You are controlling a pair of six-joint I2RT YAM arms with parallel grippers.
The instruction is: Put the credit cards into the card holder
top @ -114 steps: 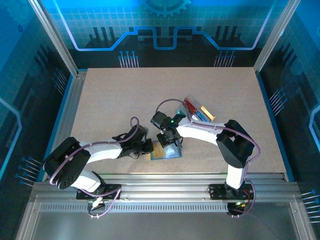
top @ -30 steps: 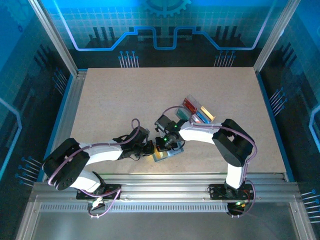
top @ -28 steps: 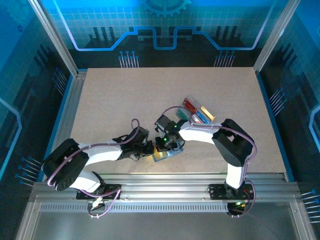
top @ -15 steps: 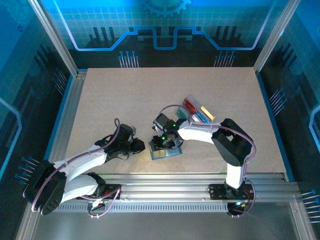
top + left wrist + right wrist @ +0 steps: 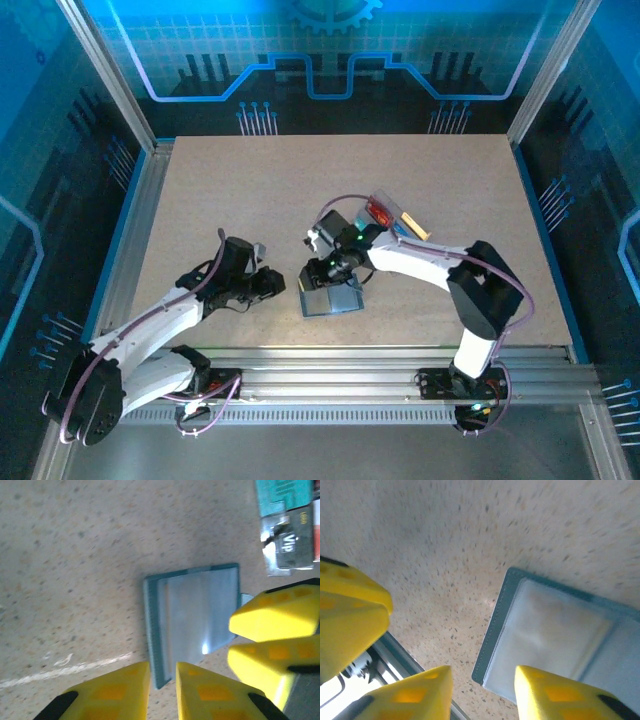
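Chipboard, beige and speckled, makes up the flat table (image 5: pixel 250 200), which is edged by ribbed aluminium rails (image 5: pixel 330 365) and enclosed by blue-lit translucent walls (image 5: pixel 330 60) printed with a circuit pattern. In the left wrist view we see a pale scratch (image 5: pixel 65 669) running across the board.

We find the left gripper (image 5: pixel 283 285) low over the table, its blocky yellow fingers (image 5: pixel 115 690) parted by a narrow gap with nothing between them. The right gripper (image 5: pixel 318 277) points down beside it, and its yellow fingers (image 5: pixel 555 695) stand wider apart, also gripping nothing (whether a tip grazes the board or the leather we cannot tell).

The small flat slate-blue folding card holder (image 5: pixel 330 297) lies opened on the table, its paler blue-grey inside facing up and catching a glint of light. From the left wrist camera its near corner sits just ahead of the gap between the left fingers, while the right gripper's fingers reach in at its right-hand edge. From the right wrist camera the card holder (image 5: pixel 555 635) has one corner lying between the two right fingertips, with the left gripper's fingers off to the side, apart from it.

The thin plastic credit cards (image 5: pixel 400 224), red, blue and yellow-orange, are clustered farther back on the table, behind the right arm and well apart from the card holder.
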